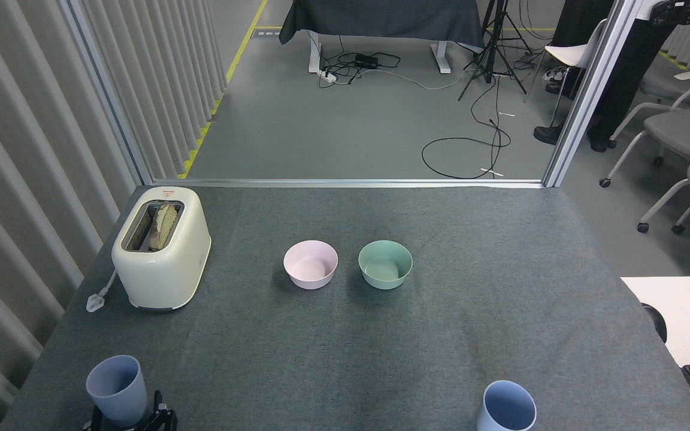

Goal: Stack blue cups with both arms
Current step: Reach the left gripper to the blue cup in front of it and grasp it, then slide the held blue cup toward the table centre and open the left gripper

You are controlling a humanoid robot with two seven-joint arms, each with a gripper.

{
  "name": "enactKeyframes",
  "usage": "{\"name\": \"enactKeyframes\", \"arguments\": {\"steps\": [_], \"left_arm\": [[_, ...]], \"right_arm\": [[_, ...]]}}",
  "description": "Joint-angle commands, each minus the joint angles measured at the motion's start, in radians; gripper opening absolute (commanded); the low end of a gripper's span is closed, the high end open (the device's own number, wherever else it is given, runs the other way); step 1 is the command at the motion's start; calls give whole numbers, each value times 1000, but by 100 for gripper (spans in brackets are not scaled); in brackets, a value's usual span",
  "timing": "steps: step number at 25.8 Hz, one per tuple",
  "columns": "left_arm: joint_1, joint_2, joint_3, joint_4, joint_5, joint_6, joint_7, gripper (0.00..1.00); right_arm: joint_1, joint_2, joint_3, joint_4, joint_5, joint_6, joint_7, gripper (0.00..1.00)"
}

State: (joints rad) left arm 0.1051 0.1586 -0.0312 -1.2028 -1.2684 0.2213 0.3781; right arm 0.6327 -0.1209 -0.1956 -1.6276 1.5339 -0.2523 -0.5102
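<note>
- Table: grey felt-like top.
- Toaster: left edge.
- Pink bowl, green bowl: centre, side by side.
- Blue cup: near edge, right.

a small red mark on the toaster is too small to read.

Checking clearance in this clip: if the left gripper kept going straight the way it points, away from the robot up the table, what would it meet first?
The left gripper already sits around the left blue cup. Beyond that, the toaster lies roughly ahead, though depth and exact heading are unclear.
</note>
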Motion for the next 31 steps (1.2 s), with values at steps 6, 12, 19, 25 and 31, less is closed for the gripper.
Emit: {"name": "enactKeyframes", "arguments": {"steps": [6,12,19,25,31], "left_arm": [[-5,6,5,12,11,0,1,100],[-25,10,16,46,15,-8,1,98],[-15,13,16,26,26,-43,5,51],[-1,10,-49,-92,8,-85,10,48],[-107,-24,-343,-52,-100,-76,7,48]], "right_arm": [[1,1,7,0,0,-1,-1,98],[1,1,7,2,0,-1,-1,98],[1,1,8,2,0,1,-1,98],[-1,0,27,2,2,25,-1,98],[1,0,28,2,2,33,-1,98]]}}
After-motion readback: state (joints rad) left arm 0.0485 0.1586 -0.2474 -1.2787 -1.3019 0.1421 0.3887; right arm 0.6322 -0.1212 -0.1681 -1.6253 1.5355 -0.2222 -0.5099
